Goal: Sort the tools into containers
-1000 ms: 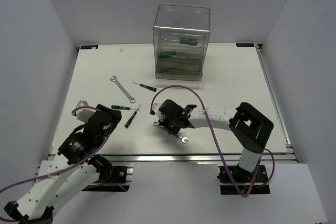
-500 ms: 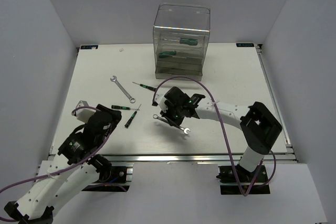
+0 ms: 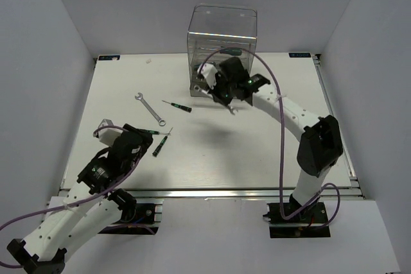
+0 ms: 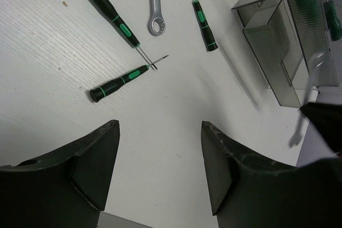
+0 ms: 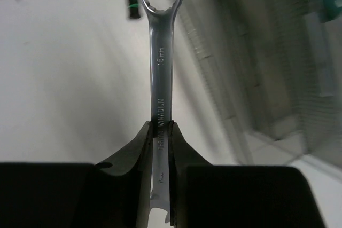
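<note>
Right gripper (image 5: 161, 127) clenched on wrench (image 5: 160, 52) low on the shaft, ring end sticking out ahead of the fingers, clear of the table (image 5: 64, 78). Drawer box (image 5: 278, 57) just ahead, to gripper's right. Likely step: carry to a drawer. Keep shaft level, align lengthwise with drawer mouth, lower inside before letting go, else it may clip the rim. Left gripper (image 4: 159, 127) released, empty; screwdrivers (image 4: 118, 81) on table ahead of it.
</note>
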You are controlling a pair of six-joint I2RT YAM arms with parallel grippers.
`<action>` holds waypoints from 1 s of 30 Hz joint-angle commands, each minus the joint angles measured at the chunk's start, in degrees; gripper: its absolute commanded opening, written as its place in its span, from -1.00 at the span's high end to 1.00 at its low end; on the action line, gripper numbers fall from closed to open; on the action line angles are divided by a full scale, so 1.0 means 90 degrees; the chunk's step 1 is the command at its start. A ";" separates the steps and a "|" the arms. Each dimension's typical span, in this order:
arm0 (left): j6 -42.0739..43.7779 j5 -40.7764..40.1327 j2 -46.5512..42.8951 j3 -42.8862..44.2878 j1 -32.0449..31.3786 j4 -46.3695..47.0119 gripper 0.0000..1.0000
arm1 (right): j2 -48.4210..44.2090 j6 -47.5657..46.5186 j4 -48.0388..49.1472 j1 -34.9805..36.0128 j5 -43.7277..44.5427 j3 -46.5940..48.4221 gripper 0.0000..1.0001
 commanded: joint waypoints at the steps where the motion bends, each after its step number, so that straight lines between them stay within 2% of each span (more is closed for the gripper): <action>1: 0.0148 -0.0009 0.0196 -0.0029 0.0019 0.0360 -0.43 | 0.0401 -0.1333 -0.0503 -0.0363 -0.0125 0.1210 1.00; 7: 0.0256 0.0020 0.0401 -0.0068 0.0019 0.0623 -0.44 | 0.1611 -0.2517 -0.0874 -0.0559 0.0109 0.2859 1.00; 11: 0.0314 0.0020 0.0489 -0.0058 0.0009 0.0760 -0.44 | 0.2129 -0.3357 -0.1100 -0.0647 0.0119 0.3496 1.00; 15: 0.0344 0.0030 0.0616 -0.0019 0.0019 0.0878 -0.44 | 0.2307 -0.3855 -0.0691 -0.0657 0.0431 0.3313 1.00; 22: 0.0432 0.0079 0.0782 -0.0010 0.0019 0.1024 -0.44 | 0.2619 -0.4091 -0.0417 -0.0745 0.0744 0.3303 0.99; 23: 0.0441 0.0059 0.0811 0.0000 0.0019 0.1063 -0.45 | 0.2619 -0.4100 -0.0417 -0.0745 0.0735 0.3264 0.59; 24: 0.0461 0.0040 0.0850 0.0000 0.0019 0.1073 -0.46 | 0.2610 -0.4081 -0.0407 -0.0745 0.0734 0.3254 0.37; 26: 0.0500 0.0010 0.0948 0.0049 0.0019 0.1141 -0.53 | 0.2561 -0.4013 -0.0407 -0.0755 0.0734 0.3234 0.26; 30: 0.0695 -0.0077 0.1581 0.0486 0.0028 0.1288 -0.52 | 0.2405 -0.3759 -0.0523 -0.0803 0.0637 0.3234 0.25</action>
